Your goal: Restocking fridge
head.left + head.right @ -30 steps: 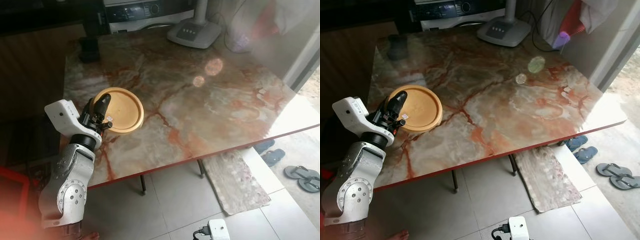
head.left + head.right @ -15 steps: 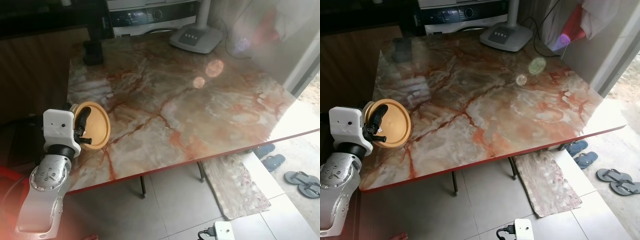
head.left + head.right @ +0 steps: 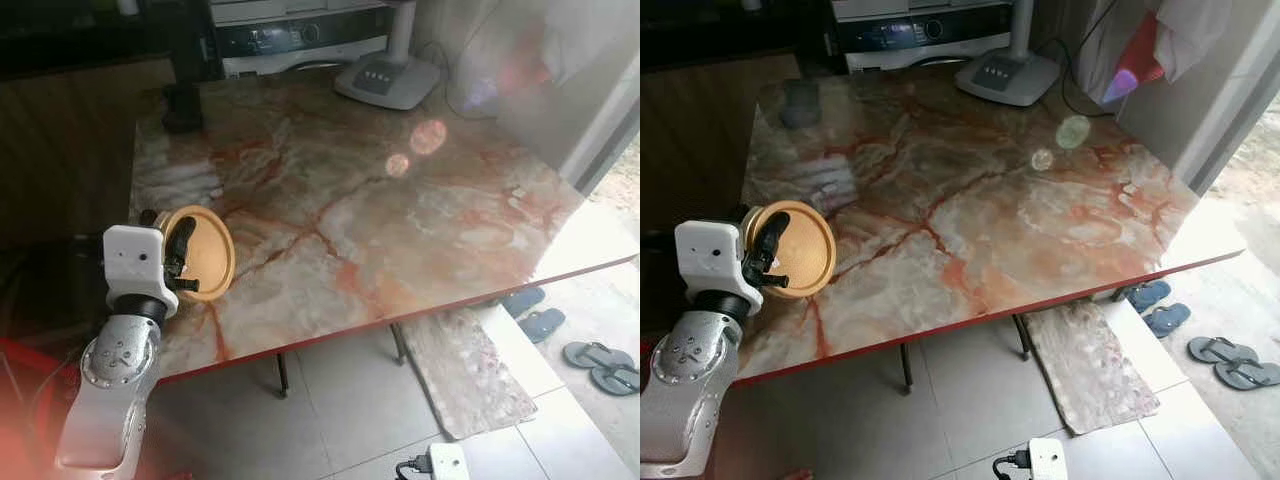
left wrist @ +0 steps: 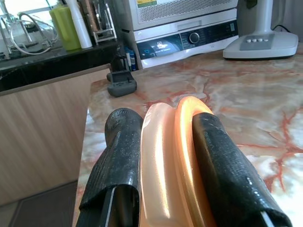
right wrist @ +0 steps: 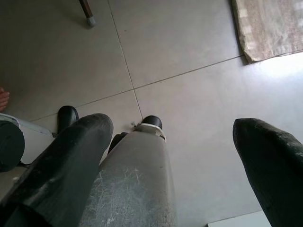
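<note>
My left fingers grip an orange-lidded round container on edge over the desk; right fingers hang open.

Home, kitchen/dining corner. Marble-look table w/ red edge, on tiled floor. Appliance w/ dial + display at table's far end, prob. washing machine, view soft. Pedestal fan base on tabletop. Dark counter w/ wood-front cabinet, bottles, utensil rack. Floor mat under table edge; slippers near bright doorway at right.
</note>
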